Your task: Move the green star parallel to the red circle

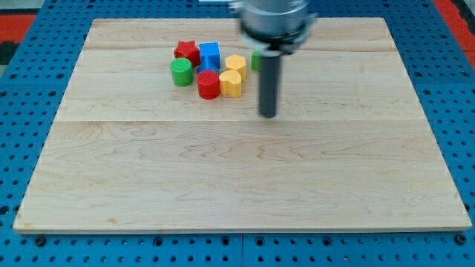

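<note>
- Right now my tip point(267, 114) sits on the wooden board point(237, 178), just off the view's right edge of the block cluster, a bit toward the view's bottom from it.
- Key relation: the green star point(254, 61) lies toward the view's top from my tip and slightly to the view's left, mostly hidden behind the rod. Only a green sliver shows at the rod's left edge (so the star shape can't be confirmed, I'm going by colour + task).
- No gripper here, just the rod, so nothing is held or clamped. Tip looks apart from every block.
- Red circle point(208, 84) is at the cluster's bottom, touching the yellow heart-like block point(232, 83) on its right. A second yellow block point(236, 64) sits just above that.
- Rest of cluster: green cylinder point(181, 72) at the view's left, red star point(188, 51) at top left, blue cube point(210, 54) beside it.
- Judgement: the star sits higher in the view than the red circle, w/ the yellow blocks between them. Getting it level prob. means coming round above it and pushing toward the view's bottom.
- Risk: the star is near the upper yellow block, so a sloppy push could nudge that too.
</note>
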### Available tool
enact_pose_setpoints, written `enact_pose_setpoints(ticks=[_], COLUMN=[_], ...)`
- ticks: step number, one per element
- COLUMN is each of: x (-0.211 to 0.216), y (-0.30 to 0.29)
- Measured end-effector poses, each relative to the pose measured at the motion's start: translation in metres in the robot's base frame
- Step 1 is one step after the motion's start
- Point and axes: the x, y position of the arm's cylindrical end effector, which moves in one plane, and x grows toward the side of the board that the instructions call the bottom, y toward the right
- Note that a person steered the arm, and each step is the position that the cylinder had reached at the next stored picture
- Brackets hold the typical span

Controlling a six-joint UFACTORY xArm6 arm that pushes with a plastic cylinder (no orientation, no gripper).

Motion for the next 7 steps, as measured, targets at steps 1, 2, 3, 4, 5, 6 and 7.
enact_pose_setpoints(ticks=[1, 2, 3, 4, 5, 6, 7], x=[-0.055, -0.099, -0.135, -0.145, -0.151, -0.156, -0.174], y=[-0.003, -0.050, -0.059, -0.022, -0.009, 0.021, 0.070])
